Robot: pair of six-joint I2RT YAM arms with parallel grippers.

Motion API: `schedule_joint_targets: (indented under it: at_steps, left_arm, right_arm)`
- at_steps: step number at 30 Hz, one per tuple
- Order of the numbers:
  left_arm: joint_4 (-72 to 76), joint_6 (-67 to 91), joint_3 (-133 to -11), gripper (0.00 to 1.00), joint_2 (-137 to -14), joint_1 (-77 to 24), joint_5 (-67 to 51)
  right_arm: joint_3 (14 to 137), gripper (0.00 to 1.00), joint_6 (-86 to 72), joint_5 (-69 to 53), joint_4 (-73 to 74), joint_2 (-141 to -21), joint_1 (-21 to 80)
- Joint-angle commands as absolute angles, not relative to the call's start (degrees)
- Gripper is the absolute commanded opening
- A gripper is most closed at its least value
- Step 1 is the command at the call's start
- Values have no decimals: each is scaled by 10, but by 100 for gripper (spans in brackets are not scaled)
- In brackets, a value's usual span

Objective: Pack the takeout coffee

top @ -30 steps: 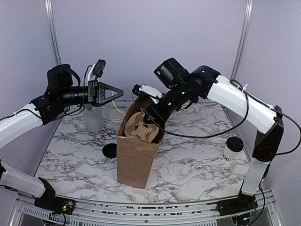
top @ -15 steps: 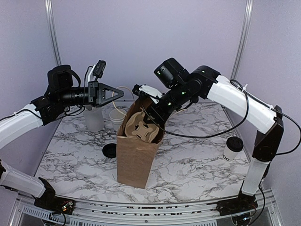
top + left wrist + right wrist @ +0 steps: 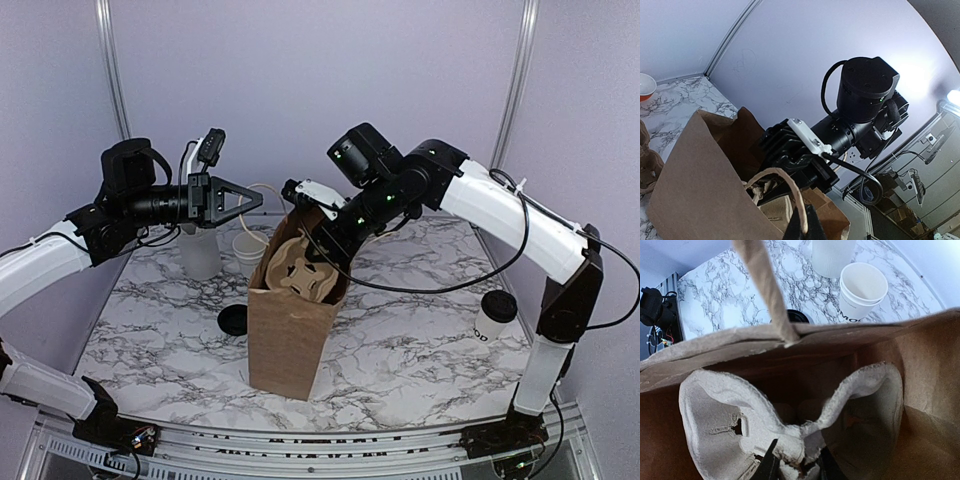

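The takeout coffee (image 3: 493, 317), a white cup with a black lid, stands alone at the table's right edge, far from both grippers. A brown paper bag (image 3: 288, 335) stands upright mid-table. My left gripper (image 3: 255, 196) is shut on the bag's paper handle (image 3: 792, 187), holding it up at the bag's left side; its point in the left wrist view is (image 3: 805, 222). My right gripper (image 3: 325, 250) reaches into the bag mouth and is shut on the middle of the moulded-pulp cup carrier (image 3: 715, 410), which sits tilted in the bag's top (image 3: 298, 270). Its point in the right wrist view is (image 3: 795, 465).
Behind the bag stand a tall white tumbler (image 3: 201, 252) and an open lidless white cup (image 3: 246, 252), also in the right wrist view (image 3: 862, 290). A loose black lid (image 3: 233, 320) lies left of the bag. An orange-and-white bowl (image 3: 645, 86) shows far off.
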State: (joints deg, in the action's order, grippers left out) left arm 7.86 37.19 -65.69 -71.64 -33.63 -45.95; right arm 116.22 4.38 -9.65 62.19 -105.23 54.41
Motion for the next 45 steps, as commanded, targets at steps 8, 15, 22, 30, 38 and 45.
schedule_joint_targets:
  at_steps: [8,15,22,30,38,45]
  left_arm:
    - [90,370,-650,1,-707,-334,-458]
    - [89,369,-650,1,-707,-334,-459]
    - [89,369,-648,1,-706,-334,-458]
    - [89,368,-648,1,-705,-334,-459]
    - [88,367,-646,1,-705,-333,-458]
    - [89,366,-647,1,-706,-333,-458]
  right_arm:
    - [1171,20,43,-87,616,-1059,548]
    - [1172,20,44,-87,617,-1061,549]
    - [1174,20,44,-88,620,-1064,549]
    - [1179,20,45,-83,625,-1079,555]
    - [1185,22,45,-80,629,-1084,557]
    - [1191,26,44,-79,630,-1084,557]
